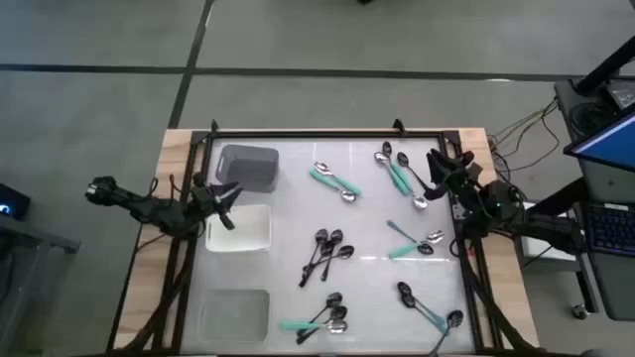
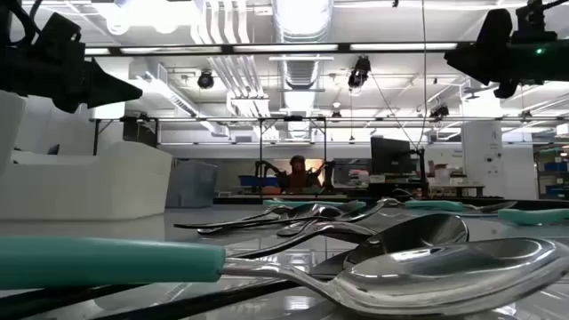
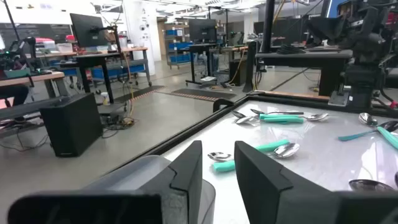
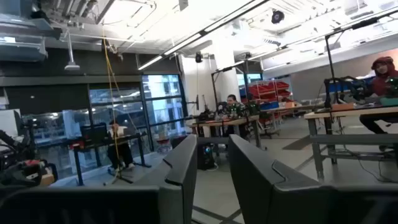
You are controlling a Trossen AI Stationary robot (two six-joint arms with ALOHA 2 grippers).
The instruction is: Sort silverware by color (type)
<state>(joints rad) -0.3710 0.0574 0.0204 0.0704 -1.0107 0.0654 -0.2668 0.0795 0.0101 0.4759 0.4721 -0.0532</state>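
Spoons [image 1: 332, 248] lie scattered between both empty end effectors, left [image 1: 230, 203] and right [image 1: 437, 169], each narrowly parted.

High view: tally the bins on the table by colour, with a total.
grey bin: 1
white bin: 1
clear bin: 1
Total: 3 bins

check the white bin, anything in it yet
Empty: in the high view the white bin shows only bare floor, and the spoons lie on the table outside it.
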